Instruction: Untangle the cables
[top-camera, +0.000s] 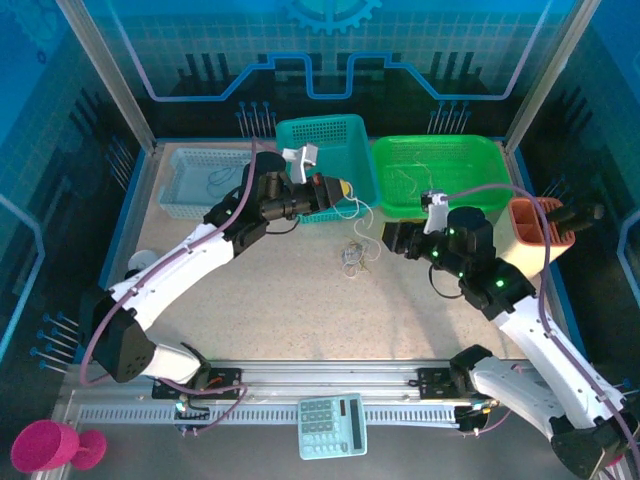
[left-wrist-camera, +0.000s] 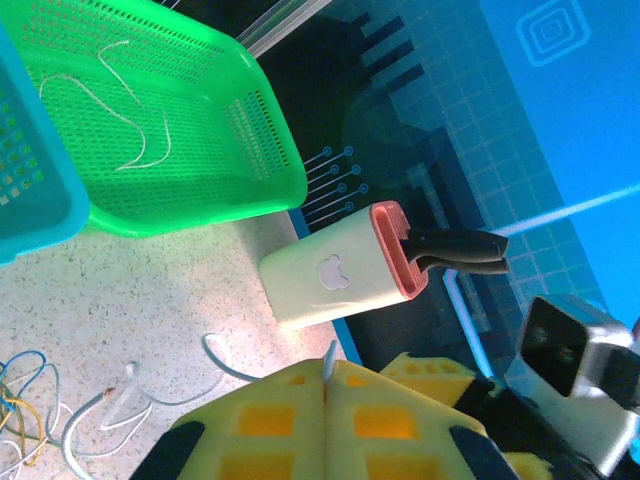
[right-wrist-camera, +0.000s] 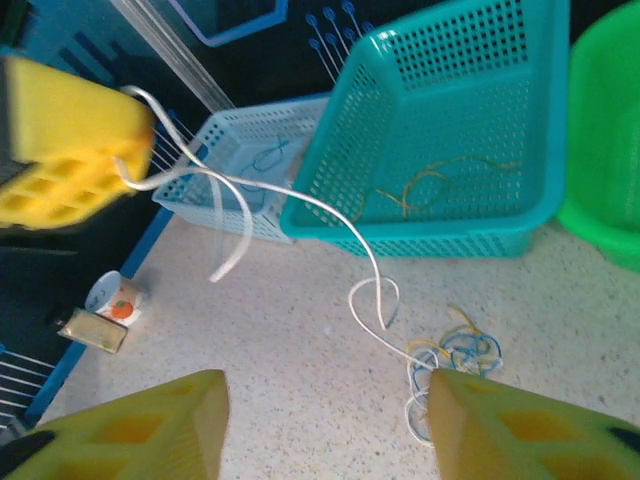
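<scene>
my left claw (left-wrist-camera: 327, 378) was pinched shut on a white cable (right-wrist-camera: 300, 200) that ran down to the tangle (right-wrist-camera: 455, 355). my right claw (right-wrist-camera: 325, 425) gaped wide, holding nothing.

Robotics lab cell: aluminium frame (top-camera: 108, 70), blue circuit-print walls (top-camera: 330, 60)

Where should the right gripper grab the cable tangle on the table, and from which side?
Probably the white cable below the left gripper, from the right side: it hangs over the table, just ahead of the open right gripper. Take hold of the white cable running out to the left gripper, so that strand can pull free.
</scene>
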